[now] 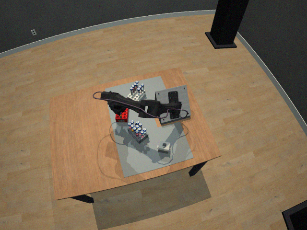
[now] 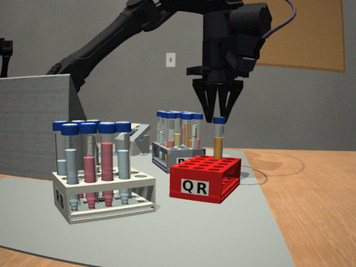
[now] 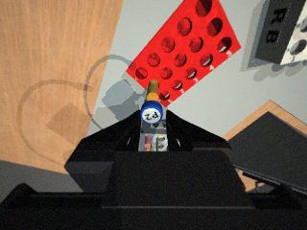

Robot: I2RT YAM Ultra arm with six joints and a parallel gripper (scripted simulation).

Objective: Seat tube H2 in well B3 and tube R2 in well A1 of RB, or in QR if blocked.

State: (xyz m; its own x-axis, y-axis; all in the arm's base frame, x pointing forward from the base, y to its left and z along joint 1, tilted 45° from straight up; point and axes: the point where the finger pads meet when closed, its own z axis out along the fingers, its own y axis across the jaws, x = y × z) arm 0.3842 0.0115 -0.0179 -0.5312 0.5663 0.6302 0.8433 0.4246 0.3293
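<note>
Tube P2 [image 2: 218, 148] [image 3: 153, 88], blue-capped with orange liquid, stands upright in the middle well of column 1 of the red rack QR [image 1: 117, 120] [image 2: 175, 183] [image 3: 210, 45]. My gripper [image 2: 217, 122] [image 3: 153, 114] is open a little, its fingertips on either side of the P2 cap. The grey rack RA [image 1: 136, 138] [image 2: 169, 159] holds several blue-capped tubes. The white rack RB [image 1: 131, 97] [image 2: 145, 181] [image 3: 275, 35] also holds several. No H2 or R2 label is readable. The lower end of P2 is hidden.
The small control box [image 1: 163, 147] [image 2: 141, 141] sits on the bench mat [image 1: 134, 166] beyond RA. Its lamp cannot be made out. The big grey base block [image 1: 161, 98] [image 2: 34, 123] stands beside RB. The arm reaches over the mat from that block.
</note>
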